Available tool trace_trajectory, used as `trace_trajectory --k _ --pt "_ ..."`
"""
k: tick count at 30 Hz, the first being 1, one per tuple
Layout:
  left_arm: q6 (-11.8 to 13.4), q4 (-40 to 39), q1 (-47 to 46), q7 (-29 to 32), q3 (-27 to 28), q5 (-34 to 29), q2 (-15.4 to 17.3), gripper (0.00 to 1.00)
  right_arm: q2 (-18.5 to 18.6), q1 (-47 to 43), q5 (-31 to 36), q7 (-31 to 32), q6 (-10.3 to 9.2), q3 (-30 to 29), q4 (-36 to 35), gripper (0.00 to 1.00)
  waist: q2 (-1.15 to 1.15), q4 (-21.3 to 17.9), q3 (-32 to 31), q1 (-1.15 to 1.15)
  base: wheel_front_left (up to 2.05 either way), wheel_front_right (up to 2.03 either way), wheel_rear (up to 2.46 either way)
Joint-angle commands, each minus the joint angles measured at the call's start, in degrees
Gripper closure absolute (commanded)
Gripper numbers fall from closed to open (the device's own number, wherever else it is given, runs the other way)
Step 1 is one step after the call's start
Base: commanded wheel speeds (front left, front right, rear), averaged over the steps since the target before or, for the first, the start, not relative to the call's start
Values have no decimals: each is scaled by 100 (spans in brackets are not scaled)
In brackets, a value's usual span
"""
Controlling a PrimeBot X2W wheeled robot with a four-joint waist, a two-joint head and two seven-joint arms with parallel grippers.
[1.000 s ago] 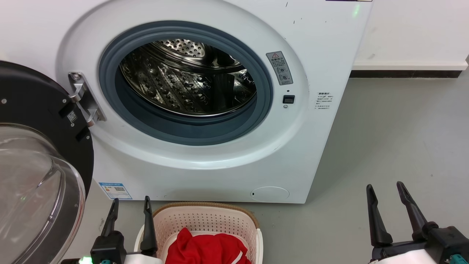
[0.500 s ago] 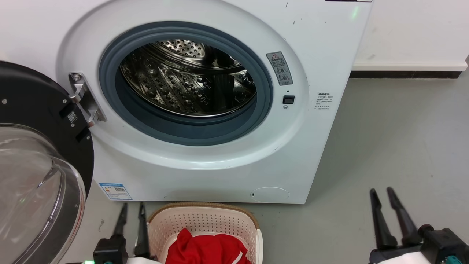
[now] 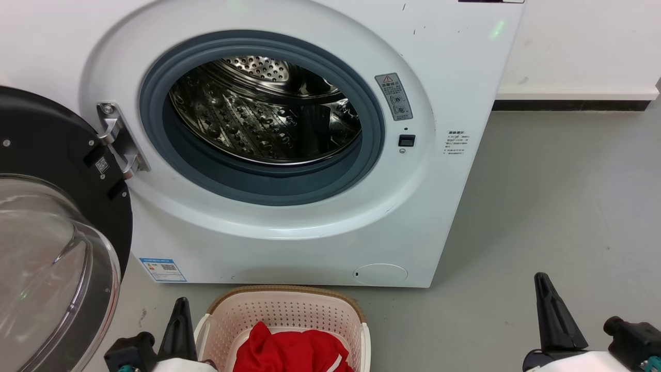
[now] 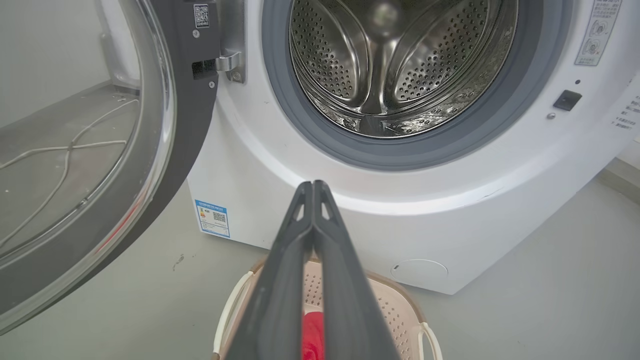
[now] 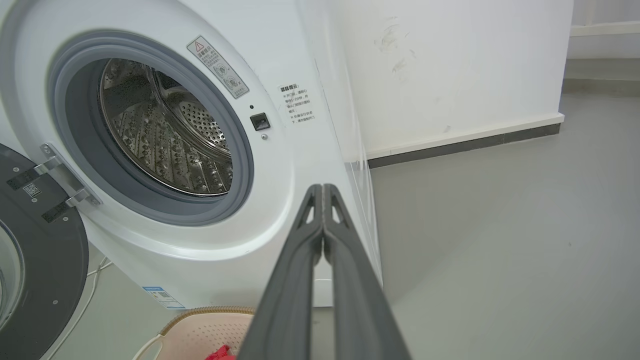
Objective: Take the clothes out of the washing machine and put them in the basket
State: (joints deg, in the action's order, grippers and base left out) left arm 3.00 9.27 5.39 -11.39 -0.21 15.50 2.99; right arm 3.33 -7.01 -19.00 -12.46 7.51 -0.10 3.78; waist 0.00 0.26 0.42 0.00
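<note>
The drum [image 3: 263, 113] looks empty; red clothes [image 3: 292, 349] lie in the basket [image 3: 289, 295]. The left gripper [image 4: 312, 186] and right gripper [image 5: 323, 187] are pinched shut, holding nothing. Back them away slowly.

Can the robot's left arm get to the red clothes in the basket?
Probably yes: the left gripper, shut, sits right beside the basket, whose open top leaves the red clothes uncovered.

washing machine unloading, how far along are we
Done: the drum looks empty of fabric, and the red clothes lie in the basket. In hand: nothing; the left gripper and right gripper are both shut with nothing between their fingers. Left: seemingly nothing to fetch, though the drum's nearest lower edge is hidden behind the grey rim.
</note>
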Motion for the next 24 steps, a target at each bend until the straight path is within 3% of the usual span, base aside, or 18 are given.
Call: trace_trajectory --k 1,24 --pt "-37 -65 -153 33 32 184 3 100 47 172 -191 22 0 2 -56 100 0 0 0 0 0 0 0" --pt "-347 84 -466 558 221 2451 -1 100 137 531 -2480 464 -1 -40 259 100 0 -6 -5 0 0 0 0"
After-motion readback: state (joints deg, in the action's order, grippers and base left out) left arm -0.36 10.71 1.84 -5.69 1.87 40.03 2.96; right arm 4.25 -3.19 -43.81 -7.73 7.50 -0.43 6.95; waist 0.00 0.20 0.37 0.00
